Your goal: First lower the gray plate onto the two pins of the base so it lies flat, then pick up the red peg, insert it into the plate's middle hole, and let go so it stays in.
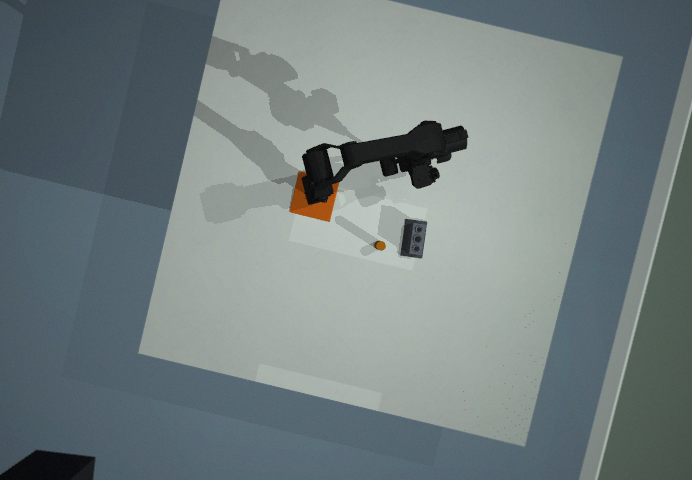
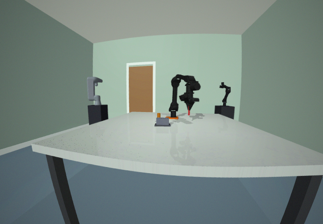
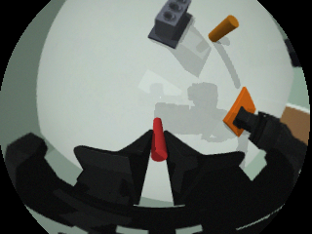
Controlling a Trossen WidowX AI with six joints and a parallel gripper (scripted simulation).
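Note:
My gripper [image 2: 189, 108] [image 3: 158, 133] is shut on the red peg [image 2: 188, 112] [image 3: 159, 150] and holds it roughly upright above the table. The peg's lower part sticks out below the fingertips. In the top view the arm hides the fingers and peg. The gray plate [image 1: 423, 234] [image 2: 162, 121] [image 3: 168, 28] sits level on the dark base [image 2: 168, 125] [image 3: 173, 43], with three holes in a row in its top face. The middle hole looks empty. No gap shows between plate and base, and the pins cannot be made out. The gripper is well away from the plate.
An orange cylinder [image 1: 379, 245] [image 2: 158, 115] [image 3: 224, 28] stands near the plate, on the side toward the arm's mount. The arm's orange mount [image 1: 314, 213] [image 2: 175, 118] [image 3: 233, 123] is farther off. All stand on the pale table [image 1: 301, 316] [image 2: 207, 147].

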